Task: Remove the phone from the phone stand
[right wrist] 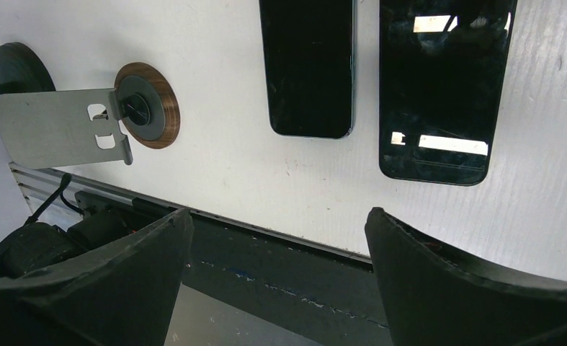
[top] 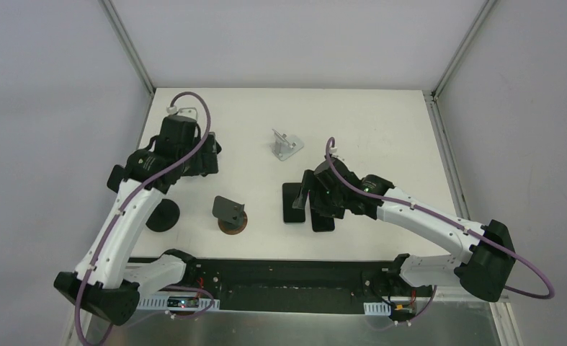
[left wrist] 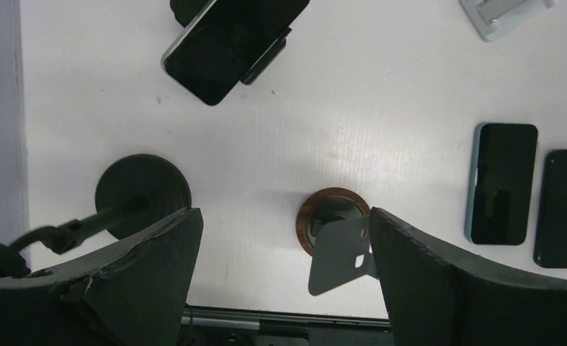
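Note:
A black phone (left wrist: pixel 222 43) sits tilted on a black stand, at the top of the left wrist view. My left gripper (left wrist: pixel 284 216) is open and empty, high above the table, with the phone well beyond its fingertips. In the top view the left gripper (top: pixel 194 155) covers most of that phone. My right gripper (right wrist: pixel 277 216) is open and empty, and in the top view (top: pixel 318 202) it hangs over two phones lying flat.
Two black phones (right wrist: pixel 309 65) (right wrist: pixel 442 86) lie flat side by side at mid table. A grey plate stand on a round wooden base (top: pixel 231 215) stands near the front edge. A silver folding stand (top: pixel 286 144) sits farther back. Another black stand's base (top: pixel 163 215) is at front left.

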Robot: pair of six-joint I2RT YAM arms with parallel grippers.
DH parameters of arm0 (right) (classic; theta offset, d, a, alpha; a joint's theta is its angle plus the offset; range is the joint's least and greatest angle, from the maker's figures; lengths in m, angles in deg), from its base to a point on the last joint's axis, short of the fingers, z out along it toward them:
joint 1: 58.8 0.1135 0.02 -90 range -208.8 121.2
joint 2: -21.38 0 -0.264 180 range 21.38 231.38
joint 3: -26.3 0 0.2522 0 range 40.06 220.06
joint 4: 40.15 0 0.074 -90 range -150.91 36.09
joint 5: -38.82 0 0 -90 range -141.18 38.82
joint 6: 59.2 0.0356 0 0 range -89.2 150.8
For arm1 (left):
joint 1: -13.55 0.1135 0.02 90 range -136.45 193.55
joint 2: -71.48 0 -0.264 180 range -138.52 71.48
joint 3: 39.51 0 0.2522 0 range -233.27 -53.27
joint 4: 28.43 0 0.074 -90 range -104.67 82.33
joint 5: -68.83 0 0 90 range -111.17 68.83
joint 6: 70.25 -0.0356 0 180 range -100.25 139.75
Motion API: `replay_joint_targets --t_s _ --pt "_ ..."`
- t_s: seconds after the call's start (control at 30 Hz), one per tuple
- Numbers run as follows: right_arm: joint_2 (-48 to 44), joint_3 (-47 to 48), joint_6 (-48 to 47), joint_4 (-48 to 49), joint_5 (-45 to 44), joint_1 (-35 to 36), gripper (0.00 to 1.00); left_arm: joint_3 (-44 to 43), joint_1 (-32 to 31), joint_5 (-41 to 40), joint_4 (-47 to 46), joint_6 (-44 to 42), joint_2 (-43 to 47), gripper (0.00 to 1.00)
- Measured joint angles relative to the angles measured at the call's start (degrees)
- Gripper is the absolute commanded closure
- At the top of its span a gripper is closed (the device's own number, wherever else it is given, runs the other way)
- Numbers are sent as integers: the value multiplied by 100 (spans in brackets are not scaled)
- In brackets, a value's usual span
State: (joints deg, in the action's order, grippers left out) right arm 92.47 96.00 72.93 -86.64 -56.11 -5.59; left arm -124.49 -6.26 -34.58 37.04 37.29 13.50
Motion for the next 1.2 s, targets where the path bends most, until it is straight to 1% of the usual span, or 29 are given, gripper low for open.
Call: replay_joint_targets --t_s 0.27,0.4,0.57,0.67,0.8,0.93,1.2 --pt "-127 -109 142 0 28 0 8 -1088 -2 -382 -39 -852 -1788 11" --pt "-501 -243 177 -105 -9 2 7 -1582 -11 -763 -52 -1342 -2691 11" --pt "-1093 -409 225 -184 -44 2 7 -2006 -26 -1091 -72 -1937 -3611 12" --pt "-1331 -549 269 -229 -42 2 7 -2085 -116 -1123 -181 -2312 -3989 12" --pt "-1445 -640 315 -348 -37 0 7 -2127 -391 -1156 -308 -2820 -4369 11" --pt "-1569 -702 337 -470 -39 2 7 -2332 -597 -1414 -391 -3222 -4767 10" --pt "-1808 -710 350 -732 -70 2 7 -2378 -608 -1801 -697 -3786 -5241 8"
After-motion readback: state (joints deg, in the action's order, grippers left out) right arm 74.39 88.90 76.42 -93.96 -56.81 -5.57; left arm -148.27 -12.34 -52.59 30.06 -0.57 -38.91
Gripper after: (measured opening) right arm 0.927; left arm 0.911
